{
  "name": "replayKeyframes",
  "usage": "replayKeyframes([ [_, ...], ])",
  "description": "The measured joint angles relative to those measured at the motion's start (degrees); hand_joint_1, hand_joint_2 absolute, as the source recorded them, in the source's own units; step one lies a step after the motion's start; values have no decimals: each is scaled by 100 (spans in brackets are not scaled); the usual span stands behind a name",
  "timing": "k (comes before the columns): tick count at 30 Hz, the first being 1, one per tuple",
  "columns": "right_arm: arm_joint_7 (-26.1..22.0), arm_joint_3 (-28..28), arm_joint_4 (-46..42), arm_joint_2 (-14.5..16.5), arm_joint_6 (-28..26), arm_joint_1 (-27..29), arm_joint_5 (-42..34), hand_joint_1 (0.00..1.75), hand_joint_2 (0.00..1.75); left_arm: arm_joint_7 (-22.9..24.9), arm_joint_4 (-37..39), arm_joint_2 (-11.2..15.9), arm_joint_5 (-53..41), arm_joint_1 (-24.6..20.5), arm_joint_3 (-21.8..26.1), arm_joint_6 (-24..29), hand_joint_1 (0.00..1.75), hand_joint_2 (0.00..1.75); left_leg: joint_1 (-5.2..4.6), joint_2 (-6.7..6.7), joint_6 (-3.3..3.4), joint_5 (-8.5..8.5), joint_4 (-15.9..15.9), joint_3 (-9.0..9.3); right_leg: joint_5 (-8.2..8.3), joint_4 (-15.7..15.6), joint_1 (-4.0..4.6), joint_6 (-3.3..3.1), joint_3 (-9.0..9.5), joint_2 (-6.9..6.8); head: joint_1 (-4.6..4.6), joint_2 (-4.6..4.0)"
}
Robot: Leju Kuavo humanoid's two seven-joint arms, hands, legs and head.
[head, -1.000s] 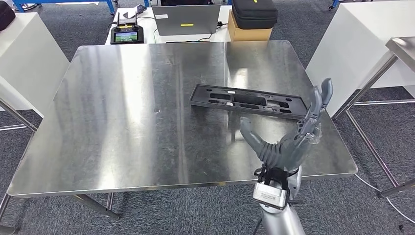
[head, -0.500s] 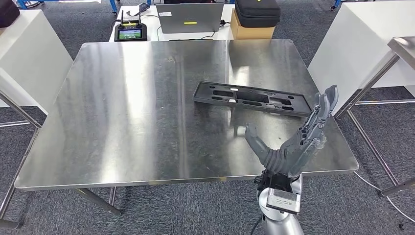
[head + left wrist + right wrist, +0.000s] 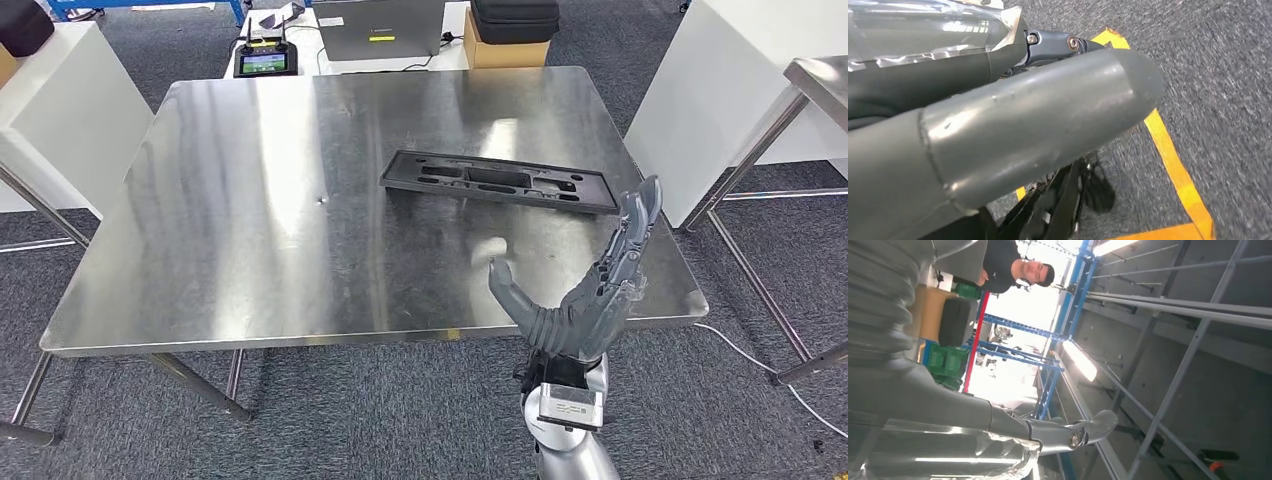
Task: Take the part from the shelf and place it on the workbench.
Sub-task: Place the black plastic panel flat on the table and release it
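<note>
- One black part (image 3: pixel 498 182) lay flat on the steel desk (image 3: pixel 250 200), toward its right edge.
- Right hand (image 3: pixel 580 300) hovered at the near-right corner, fingers (image 3: pixel 634 222) spread, holding nothing.
- Left hand's (image 3: pixel 998 135) finger state was open.

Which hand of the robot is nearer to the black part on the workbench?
The right hand: it hovers open, just in front of the black part. The left hand hangs low over the carpet floor, away from the workbench.

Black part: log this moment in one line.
black part: flat on workbench | right robot hand: open, apart from part | left robot hand: open
</note>
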Motion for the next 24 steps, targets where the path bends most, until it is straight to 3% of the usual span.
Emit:
replayKeyframes([
  [2, 0, 13, 17, -8, 0, -17, -17, 0, 175, 0, 0, -2, 8, -12, 1, -10, 0, 0, -23, -20, 57, 55, -518, 332, 66, 9, 8, 80, -36, -4, 10, 0],
  [5, 1, 44, 52, -26, 0, -43, -79, 0, 175, 2, 0, -4, 34, -17, 5, -15, 0, 0, -71, -20, 200, 145, -592, 251, 169, -5, 21, 212, -83, -8, 18, 0],
  [6, 2, 52, 64, -39, 0, -46, -101, 0, 175, 2, 1, -13, 44, -20, 7, -11, 0, 0, -73, -8, 261, 206, -616, 195, 112, 55, 26, 217, -144, -6, 21, 0],
  [7, 2, 60, 77, -53, 0, -50, -122, 0, 175, 2, 1, -22, 50, -24, 9, -5, 0, 0, -72, 6, 323, 280, -644, 128, -36, 208, 34, 189, -234, -1, 25, 0],
  [8, 1, 71, 93, -71, 0, -54, -142, 0, 175, 4, 1, -32, 52, -28, 11, 3, 0, 0, -72, 18, 366, 351, -657, 57, -285, 497, 36, 137, -350, 4, 32, 0],
  [10, 2, 98, 139, -109, 0, -63, -192, 0, 175, 9, 0, -40, 55, -30, 15, 26, 0, 0, -101, 28, 407, 484, -650, -112, -796, 1275, 41, 74, -583, 13, 43, 0],
  [11, 1, 113, 167, -130, 0, -68, -211, 0, 175, 11, 0, -43, 57, -29, 18, 36, 0, 0, -117, 33, 411, 552, -644, -194, -924, 1599, 43, 91, -625, 15, 45, 0],
  [12, 1, 127, 195, -147, 0, -74, -225, 0, 175, 10, 0, -46, 58, -27, 20, 42, 0, 0, -131, 37, 411, 615, -637, -270, -924, 1748, 47, 134, -579, 17, 44, 0],
  [13, 1, 141, 222, -161, 0, -81, -229, 0, 175, 8, 0, -50, 58, -27, 22, 42, 0, 0, -142, 37, 406, 676, -629, -340, -827, 1671, 53, 183, -419, 18, 44, 0],
  [15, 1, 166, 266, -178, 0, -112, -225, 0, 175, -2, 0, -54, 59, -27, 23, 33, 0, 0, -158, 32, 379, 780, -602, -465, -621, 909, 69, 214, 189, 18, 44, 0],
  [16, 1, 174, 282, -181, 0, -131, -215, 0, 175, -7, 0, -55, 61, -28, 24, 25, 0, 0, -169, 26, 356, 825, -582, -511, -606, 436, 91, 188, 512, 19, 42, 0],
  [17, 1, 179, 294, -184, 0, -142, -207, 0, 175, -11, 0, -55, 63, -28, 25, 18, 0, 0, -181, 22, 328, 869, -569, -537, -627, 85, 116, 150, 722, 20, 41, 0],
  [18, 1, 181, 302, -187, 0, -148, -200, 0, 175, -14, 0, -55, 64, -28, 27, 10, 0, 0, -187, 21, 298, 912, -561, -551, -664, -106, 141, 111, 819, 23, 38, 0],
  [20, 1, 180, 322, -194, 0, -142, -193, 0, 175, -17, 0, -50, 67, -22, 34, -13, 0, 0, -182, 17, 236, 985, -563, -569, -623, -147, 137, 36, 778, 21, 37, 0],
  [21, 1, 179, 334, -196, 0, -143, -185, 0, 175, -19, 0, -46, 68, -16, 39, -31, 0, 0, -169, 12, 206, 927, -522, -602, -576, -143, 113, -19, 739, 14, 33, 0],
  [22, 1, 179, 345, -195, 0, -141, -176, 0, 175, -21, 0, -43, 68, -10, 43, -50, 0, 0, -155, 6, 172, 771, -411, -654, -518, -146, 86, -82, 691, 3, 29, 0],
  [24, 2, 178, 362, -192, 0, -138, -159, 0, 175, -26, 0, -39, 71, -3, 49, -81, 0, 0, -126, -1, 99, 195, 154, -834, -387, -146, 67, -166, 560, -14, 17, 0],
])
